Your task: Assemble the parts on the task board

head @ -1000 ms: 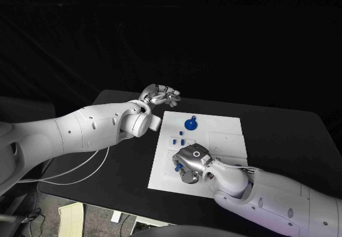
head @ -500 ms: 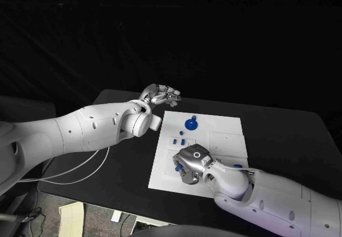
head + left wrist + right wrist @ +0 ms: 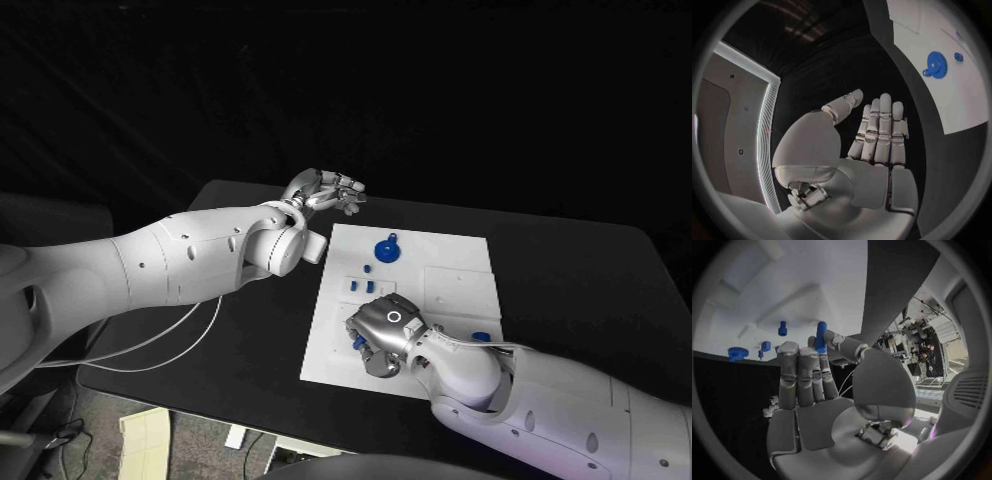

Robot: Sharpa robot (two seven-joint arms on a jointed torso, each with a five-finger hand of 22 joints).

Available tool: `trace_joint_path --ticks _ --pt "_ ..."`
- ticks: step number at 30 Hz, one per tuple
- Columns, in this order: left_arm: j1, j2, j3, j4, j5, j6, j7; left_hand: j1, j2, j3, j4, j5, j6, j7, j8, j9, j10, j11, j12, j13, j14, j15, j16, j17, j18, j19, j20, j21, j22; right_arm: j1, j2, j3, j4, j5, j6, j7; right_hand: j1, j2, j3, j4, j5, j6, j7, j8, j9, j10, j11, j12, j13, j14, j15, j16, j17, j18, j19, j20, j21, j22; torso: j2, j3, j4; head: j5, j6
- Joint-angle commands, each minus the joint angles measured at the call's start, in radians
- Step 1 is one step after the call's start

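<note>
A blue peg [image 3: 821, 336] is being pinched between the thumb and a finger of the right hand [image 3: 384, 333], which is being held over the near part of the task board [image 3: 454, 290]. The left hand [image 3: 326, 192] is being kept part open with fingers partly curled, empty, beyond the board's far left corner. A blue gear [image 3: 387, 249] and small blue parts [image 3: 358, 286] are lying on the board.

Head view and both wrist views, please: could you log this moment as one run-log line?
left hand: part open, off board | right hand: pinching blue peg over task board | blue gear: on board
</note>
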Motion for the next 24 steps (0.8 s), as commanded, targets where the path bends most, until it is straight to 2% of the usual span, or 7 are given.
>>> trace_joint_path --ticks 1,8,16,24 --pt "0.002 0.0 0.001 0.003 -0.004 0.013 0.009 0.003 0.006 -0.007 0.0 -0.004 -0.005 -0.004 0.005 -0.002 0.0 0.001 0.005 -0.001 0.009 0.0 -0.007 0.002 0.011 0.005 0.001 -0.005 0.001 -0.001 0.002 -0.001 -0.002 -0.041 0.046 -0.013 -0.001 -0.011 0.01 0.001 0.002 0.007 0.001 0.004 0.003 0.073 -0.013 0.007 0.004 -0.004 -0.006 0.005 -0.002 0.085 0.001 -0.005 0.005 0.018 0.0 -0.001 0.0007 0.0 -0.001" --pt "0.002 0.0 0.001 0.004 -0.004 0.013 0.009 0.002 0.006 -0.007 0.0 -0.005 -0.006 -0.003 0.005 -0.002 -0.001 0.001 0.005 -0.001 0.009 0.0 -0.008 0.003 0.011 0.005 0.001 -0.006 0.002 0.0 0.01 -0.001 -0.004 -0.077 0.049 -0.06 -0.002 -0.015 0.016 0.006 0.002 0.009 0.001 0.004 0.005 0.077 -0.015 0.011 0.012 -0.004 -0.008 0.006 -0.004 0.085 0.001 -0.005 0.006 0.018 0.0 -0.0016 0.0014 -0.001 -0.003" --pt "0.002 -0.001 0.001 0.003 -0.004 0.013 0.008 0.0 0.006 -0.008 0.002 -0.005 -0.006 -0.003 0.005 -0.003 -0.001 0.002 0.005 -0.002 0.009 0.0 -0.009 0.004 0.011 0.005 0.001 -0.007 0.002 0.0 0.007 -0.001 0.006 -0.073 -0.008 -0.083 -0.004 -0.023 0.028 0.012 0.002 0.013 -0.001 0.005 0.009 0.081 -0.018 0.017 0.026 -0.003 -0.011 0.008 -0.005 0.085 0.003 -0.006 0.007 0.018 0.0 -0.0014 0.0014 0.001 -0.004" --pt "0.002 -0.002 0.001 0.003 -0.004 0.013 0.008 0.0 0.006 -0.008 0.003 -0.005 -0.007 -0.003 0.005 -0.003 -0.001 0.002 0.005 -0.002 0.009 0.0 -0.01 0.005 0.011 0.005 0.001 -0.007 0.003 0.001 0.008 -0.001 0.004 -0.073 0.002 -0.088 -0.004 -0.028 0.036 0.014 0.001 0.016 -0.003 0.007 0.013 0.083 -0.02 0.021 0.036 -0.003 -0.012 0.01 -0.005 0.085 0.004 -0.007 0.009 0.018 0.0 -0.0012 0.0014 0.005 -0.006"
